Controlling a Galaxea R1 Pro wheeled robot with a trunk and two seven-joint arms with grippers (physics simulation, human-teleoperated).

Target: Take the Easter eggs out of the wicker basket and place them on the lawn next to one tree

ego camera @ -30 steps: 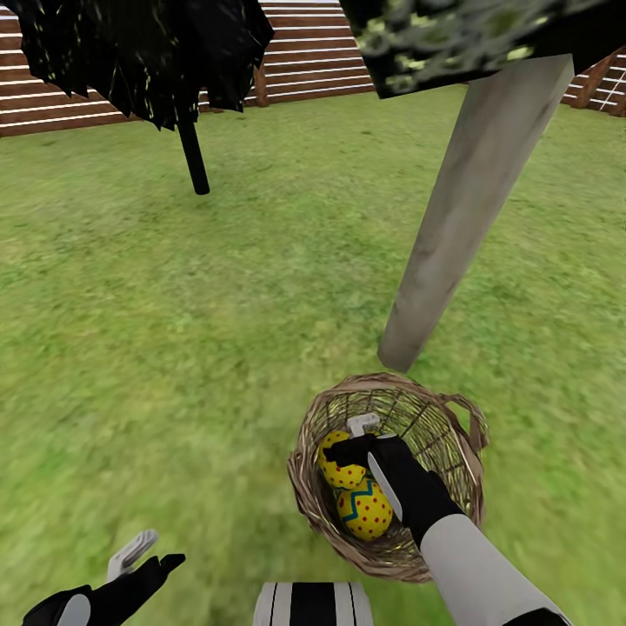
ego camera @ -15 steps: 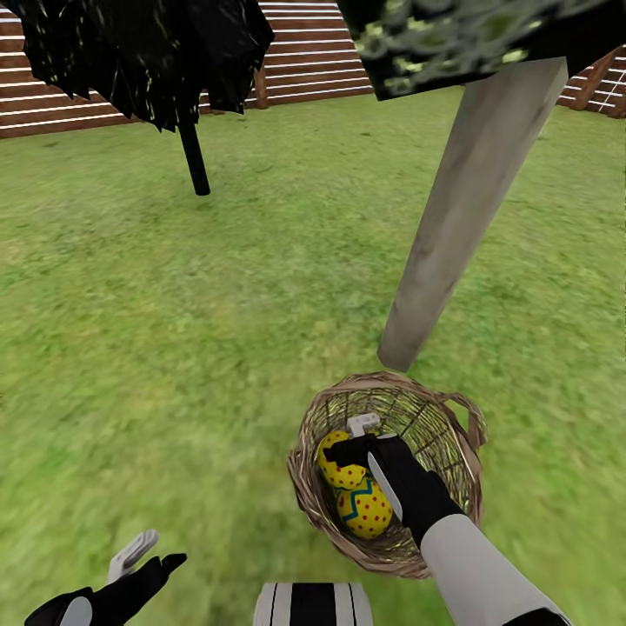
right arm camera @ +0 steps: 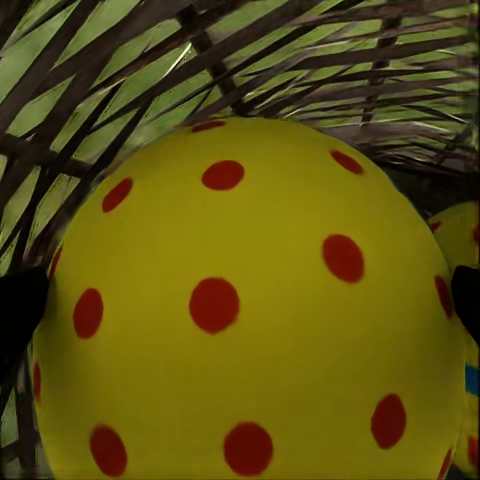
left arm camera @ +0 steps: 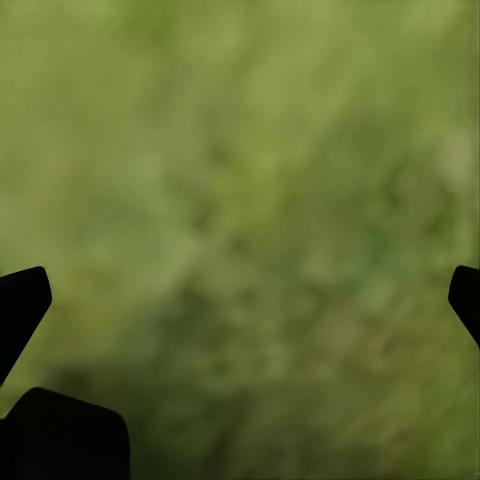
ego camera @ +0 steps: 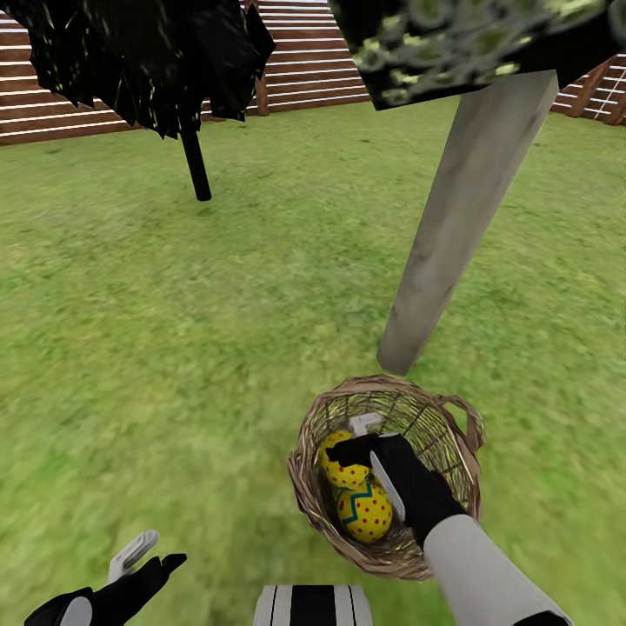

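The wicker basket point(ego camera: 298, 487) stands on the lawn point(ego camera: 174, 348), just in front of the foot of the pale-trunked tree point(ego camera: 461, 217). Two yellow Easter eggs show inside it, one point(ego camera: 341, 474) above the other point(ego camera: 365, 515). My right gripper point(ego camera: 355, 437) reaches down into the basket and is open, its fingertips point(right arm camera: 20, 310) on either side of the red-dotted upper egg point(right arm camera: 240, 300). The other egg point(right arm camera: 455, 240) peeks past it. My left gripper point(ego camera: 152, 555) hangs open and empty over the grass point(left arm camera: 240, 200) at the near left.
A dark tree with a thin black trunk point(ego camera: 196, 165) stands at the far left. The brown slat fence point(ego camera: 304, 61) closes off the back. Open grass spreads to the left of the basket and around the pale trunk's foot.
The head view has shifted slightly, so the trees and fence sit a little differently in the picture. Both grippers and the eggs hold their places.
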